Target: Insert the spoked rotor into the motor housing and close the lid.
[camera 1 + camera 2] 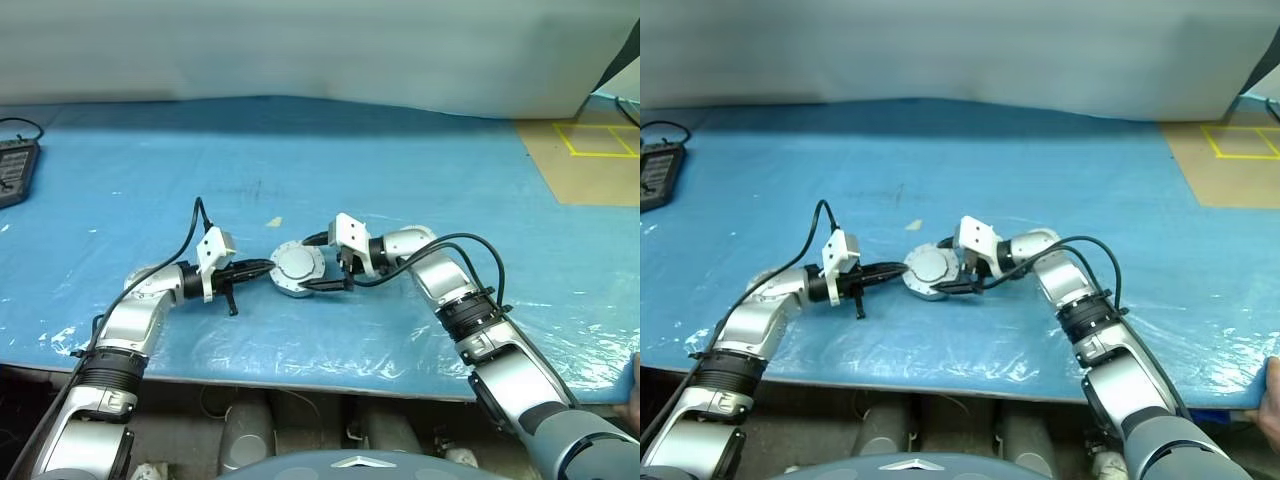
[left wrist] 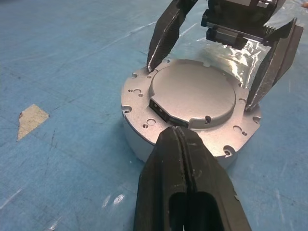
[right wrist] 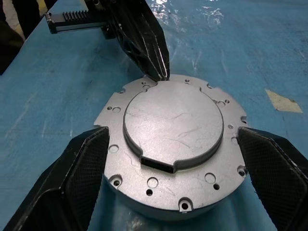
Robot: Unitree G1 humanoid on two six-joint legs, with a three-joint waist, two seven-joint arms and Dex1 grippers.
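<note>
The left gripper [image 2: 179,137] has its two black fingers pressed together with no gap, holding nothing; their joined tip rests at the near edge of the lid [image 2: 192,94], where the raised disc meets the flange. The right gripper [image 3: 173,159] faces it from the other side with its fingers [image 3: 79,166] spread wide, one on each side of the housing [image 3: 144,204]. In the right wrist view the tip of each pad overlaps the flange's rim. In the left wrist view its fingertips come down just at the flange's rim, and I cannot tell whether they touch.

The lid lies flat on the housing, plain silver face up. That face is a smooth raised disc with faint scratches and one short straight edge, under which a small dark rectangular slot [image 3: 156,163] opens. Around the disc runs a wider flange with a slightly scalloped outline, dotted with small holes of different sizes. Below the flange the housing's silvery wall shows as a shallow round drum. The two together stand on the blue plastic sheet [image 1: 420,150] covering the table, between the two arms, near the table's front edge.

A small beige scrap of tape [image 2: 31,119] lies on the sheet near the housing. A black device [image 1: 12,172] with a cable sits at the far left edge.
</note>
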